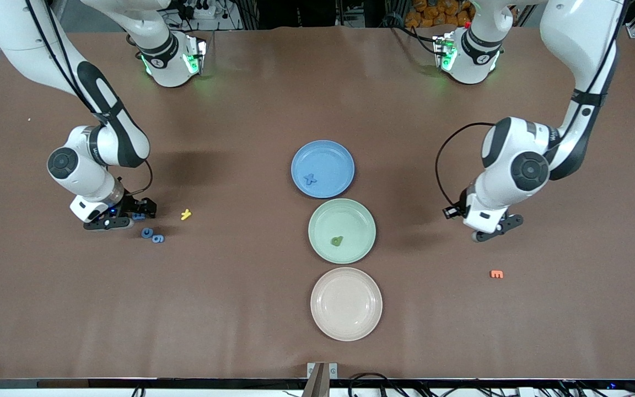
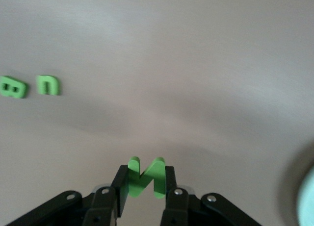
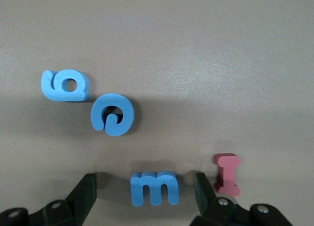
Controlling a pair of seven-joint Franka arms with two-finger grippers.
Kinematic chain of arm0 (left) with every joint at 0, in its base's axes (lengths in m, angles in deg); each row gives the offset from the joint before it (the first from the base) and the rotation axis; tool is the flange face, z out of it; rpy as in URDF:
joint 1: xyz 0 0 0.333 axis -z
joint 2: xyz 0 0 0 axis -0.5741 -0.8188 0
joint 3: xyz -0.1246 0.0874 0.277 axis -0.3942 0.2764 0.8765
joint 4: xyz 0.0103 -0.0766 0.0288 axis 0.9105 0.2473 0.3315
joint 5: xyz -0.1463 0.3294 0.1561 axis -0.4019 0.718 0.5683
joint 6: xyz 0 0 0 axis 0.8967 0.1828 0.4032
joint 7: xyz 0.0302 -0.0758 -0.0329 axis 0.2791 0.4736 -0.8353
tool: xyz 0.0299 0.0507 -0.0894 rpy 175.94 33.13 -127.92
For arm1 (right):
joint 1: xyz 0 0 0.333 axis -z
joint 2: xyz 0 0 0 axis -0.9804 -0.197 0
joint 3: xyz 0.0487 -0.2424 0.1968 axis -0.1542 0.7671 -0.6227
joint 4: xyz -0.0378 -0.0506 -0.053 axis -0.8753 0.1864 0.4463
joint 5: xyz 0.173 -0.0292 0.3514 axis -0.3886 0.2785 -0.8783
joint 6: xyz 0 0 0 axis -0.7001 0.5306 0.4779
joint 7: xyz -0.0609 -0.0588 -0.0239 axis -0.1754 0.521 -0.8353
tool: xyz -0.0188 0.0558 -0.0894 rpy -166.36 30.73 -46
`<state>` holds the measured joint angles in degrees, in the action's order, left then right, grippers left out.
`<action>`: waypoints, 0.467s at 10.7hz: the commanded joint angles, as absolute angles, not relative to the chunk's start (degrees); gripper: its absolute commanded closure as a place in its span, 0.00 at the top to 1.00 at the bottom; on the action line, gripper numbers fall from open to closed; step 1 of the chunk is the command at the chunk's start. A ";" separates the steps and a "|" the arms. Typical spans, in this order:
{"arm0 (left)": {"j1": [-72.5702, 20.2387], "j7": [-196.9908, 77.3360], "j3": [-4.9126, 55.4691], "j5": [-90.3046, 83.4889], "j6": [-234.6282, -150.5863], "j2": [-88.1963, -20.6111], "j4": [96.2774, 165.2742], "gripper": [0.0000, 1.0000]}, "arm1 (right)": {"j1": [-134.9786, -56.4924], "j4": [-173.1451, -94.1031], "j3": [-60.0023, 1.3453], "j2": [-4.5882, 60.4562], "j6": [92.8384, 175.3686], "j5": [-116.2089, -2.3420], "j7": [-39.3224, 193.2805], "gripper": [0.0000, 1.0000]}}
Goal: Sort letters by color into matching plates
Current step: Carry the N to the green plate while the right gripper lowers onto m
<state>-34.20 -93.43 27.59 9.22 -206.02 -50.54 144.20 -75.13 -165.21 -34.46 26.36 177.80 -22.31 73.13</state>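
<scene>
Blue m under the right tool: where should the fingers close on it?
Grip the blue m across its two outer legs, coming straight down. It lies flat, centred between the open fingers of the right tool, so a plain squeeze should catch it. The red I lies just outside one finger; watch for nudging it.

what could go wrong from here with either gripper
The right gripper is open around the blue m, and the red I lies right beside one finger; closing may nudge or catch it. The left gripper pinches the green N only between its fingertips, so it might twist or slip on the way to the green plate.
</scene>
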 commanded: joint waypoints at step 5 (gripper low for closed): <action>-22.49 -98.16 27.52 9.01 -204.73 -55.75 133.30 0.00 | -73.98 -166.52 -35.83 27.05 178.80 -22.87 71.99 0.68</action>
